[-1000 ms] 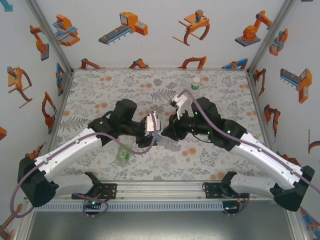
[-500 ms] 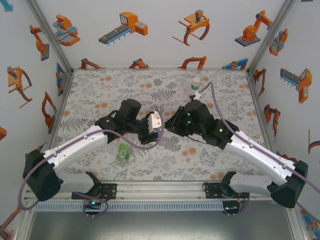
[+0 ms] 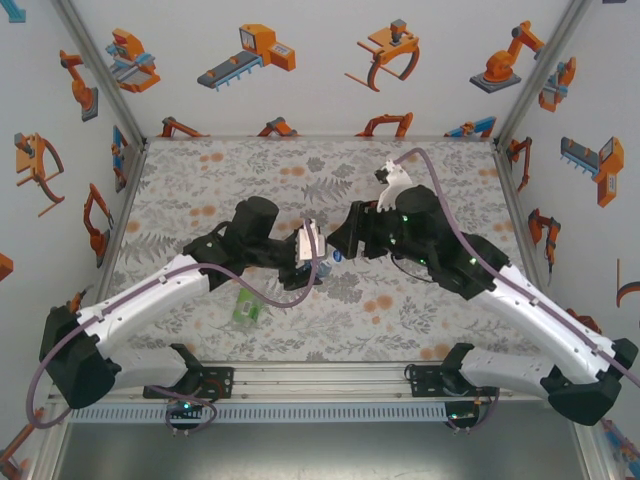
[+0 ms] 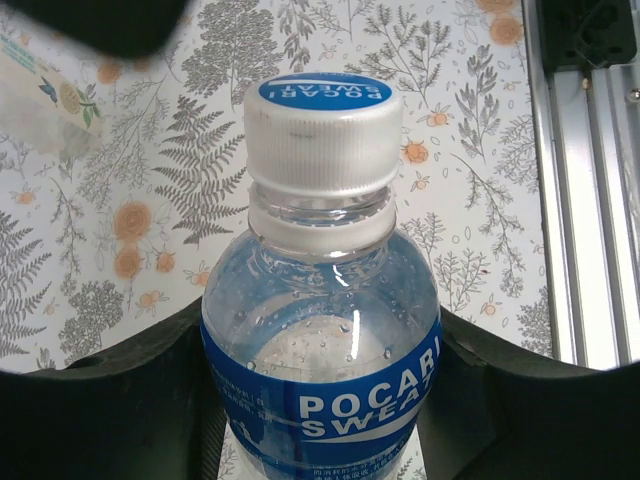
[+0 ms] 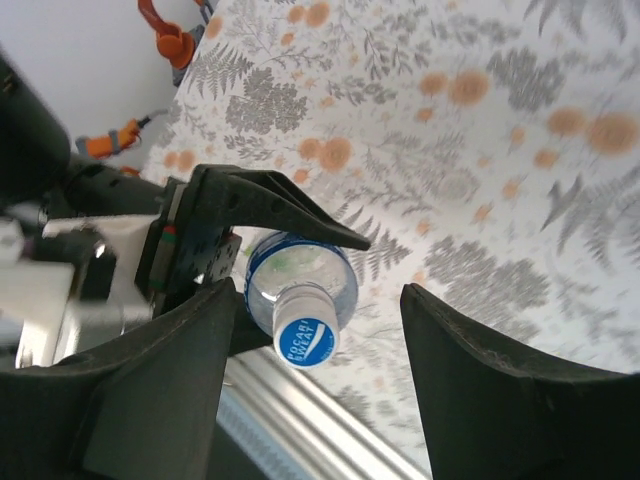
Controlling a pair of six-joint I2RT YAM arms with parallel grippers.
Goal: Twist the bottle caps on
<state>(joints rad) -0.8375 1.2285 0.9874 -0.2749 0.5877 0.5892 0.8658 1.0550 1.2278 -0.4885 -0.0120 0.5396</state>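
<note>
From above, the two arms meet over the middle of the bench (image 3: 200,180), the left end effector (image 3: 312,258) and the right end effector (image 3: 345,245) almost nose to nose, with a sliver of the blue-labelled bottle (image 3: 337,257) between them. A green-labelled bottle (image 3: 245,308) lies on its side nearer the arm bases. Compared with a second ago the right wrist has rolled, so its camera housing now points toward the back wall. How either pair of jaws stands cannot be read at this height. The left wrist view is clear: the left end effector (image 4: 320,425) is clenched on the blue-labelled bottle (image 4: 320,300), a dark finger pressed on each side of the label, holding it tilted. The white cap (image 4: 322,125) sits level on the neck, a little above the collar ring. From the right wrist, the right end effector (image 5: 315,312) is released: its two fingers stand well apart on either side of the cap (image 5: 306,342), with bench showing in both gaps, where a moment ago it was closed. The blue-labelled bottle (image 5: 300,285) stays pinched in the left arm's fingers (image 5: 270,205). That letting-go after a wrist roll suggests one twist has ended. The right arm likely regrips for another turn, since the cap does not look seated yet, before this bottle is done and the others come next.
</note>
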